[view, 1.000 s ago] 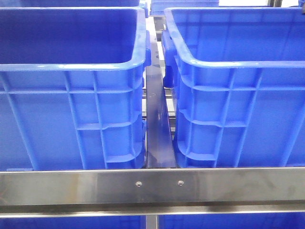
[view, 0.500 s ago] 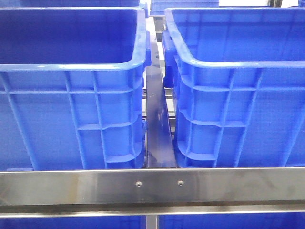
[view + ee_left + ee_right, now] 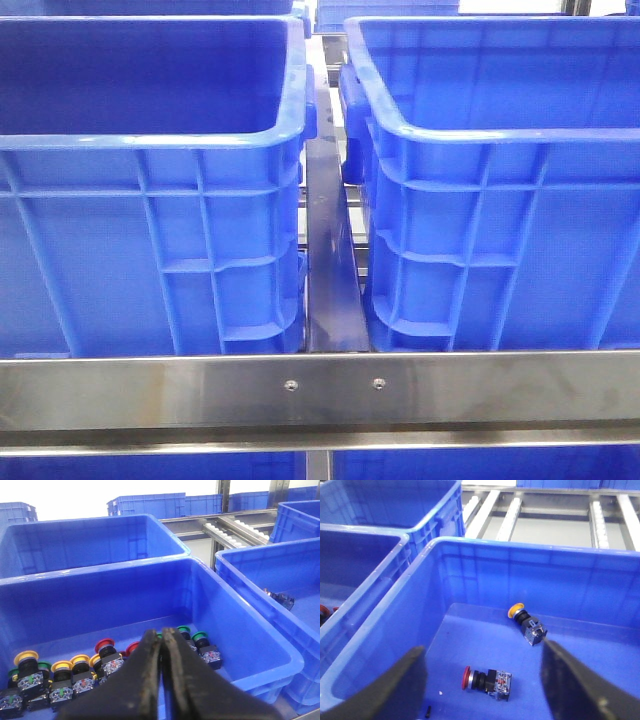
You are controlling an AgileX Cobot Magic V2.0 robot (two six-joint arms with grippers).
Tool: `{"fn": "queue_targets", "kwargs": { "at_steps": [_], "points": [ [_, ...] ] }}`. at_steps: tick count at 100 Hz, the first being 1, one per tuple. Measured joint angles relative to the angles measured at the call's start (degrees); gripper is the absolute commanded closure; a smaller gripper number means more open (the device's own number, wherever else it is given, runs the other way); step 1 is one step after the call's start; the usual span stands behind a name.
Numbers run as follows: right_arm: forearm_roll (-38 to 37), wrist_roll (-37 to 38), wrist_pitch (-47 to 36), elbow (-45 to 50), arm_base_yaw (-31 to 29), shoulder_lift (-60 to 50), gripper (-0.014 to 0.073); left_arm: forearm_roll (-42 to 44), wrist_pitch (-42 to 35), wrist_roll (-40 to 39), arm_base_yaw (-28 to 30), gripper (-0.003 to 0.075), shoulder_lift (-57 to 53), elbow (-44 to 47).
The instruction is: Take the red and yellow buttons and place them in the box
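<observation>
Front view shows only two large blue plastic bins, left [image 3: 150, 190] and right [image 3: 500, 190], side by side behind a brushed steel rail [image 3: 320, 390]; their insides are hidden by the near walls, and neither arm appears. A dark strip [image 3: 330, 260] runs between them.

Left wrist view looks into the left bin [image 3: 240, 630], where push buttons lie in a cluster on the floor against the near wall: yellow-capped buttons [image 3: 26, 656], red-capped buttons [image 3: 105, 644] and green-capped buttons [image 3: 200, 636], partly hidden behind the left tool [image 3: 161, 637], whose dark fingers are pressed together with nothing between them.

Right wrist view looks into the right bin [image 3: 530, 555], holding one yellow-capped button [image 3: 516, 610] near its far wall and one red-capped button [image 3: 485, 679] nearer the middle, both on their sides. The right tool [image 3: 482, 680] hangs above with fingers spread wide apart, blurred and cut off at the frame's edge. A small dark speck [image 3: 428, 710] on the floor is too small to identify.
</observation>
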Motion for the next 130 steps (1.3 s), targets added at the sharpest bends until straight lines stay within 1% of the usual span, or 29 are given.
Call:
{"fn": "queue_targets", "kwargs": {
  "at_steps": [20, 39, 43, 130],
  "points": [
    [0.0, 0.0, 0.0, 1.3, 0.0, -3.6, 0.0421, 0.0, 0.0, 0.0, 0.0, 0.0739, 0.0, 0.0],
    [0.0, 0.0, 0.0, 1.3, 0.0, -3.8, 0.0669, 0.0, 0.0, 0.0, 0.0, 0.0739, 0.0, 0.0],
    [0.0, 0.0, 0.0, 1.3, 0.0, -3.8, 0.0657, 0.0, 0.0, 0.0, 0.0, 0.0739, 0.0, 0.0],
    [0.0, 0.0, 0.0, 1.3, 0.0, -3.8, 0.0661, 0.0, 0.0, 0.0, 0.0, 0.0739, 0.0, 0.0]
  ]
}}
